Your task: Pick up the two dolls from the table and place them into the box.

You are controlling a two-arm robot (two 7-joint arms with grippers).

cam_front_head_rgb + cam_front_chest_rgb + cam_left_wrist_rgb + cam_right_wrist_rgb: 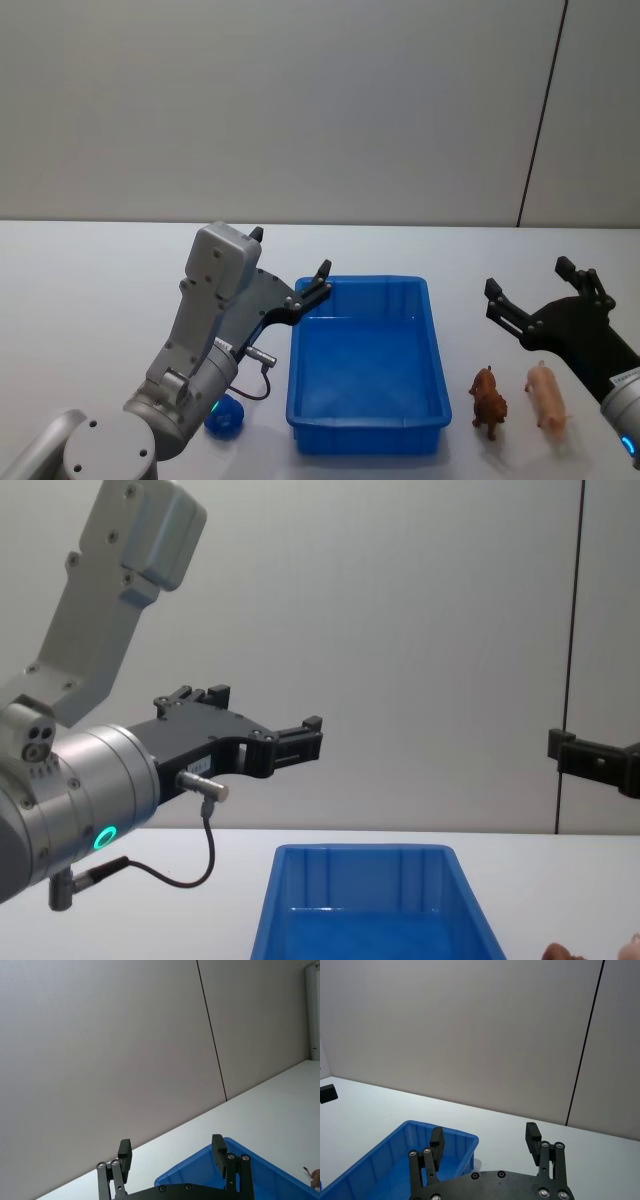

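My left end effector (290,252) apart at box (366,439) far-left corner; right end effector (528,277) apart right of box, over dolls (489,400).

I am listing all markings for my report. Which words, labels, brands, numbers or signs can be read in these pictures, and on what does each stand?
No text can be read.
White label on the left arm: too small to read.
White label on the right arm: too small to read.
Blue box, brown doll, pink doll: no print seen.
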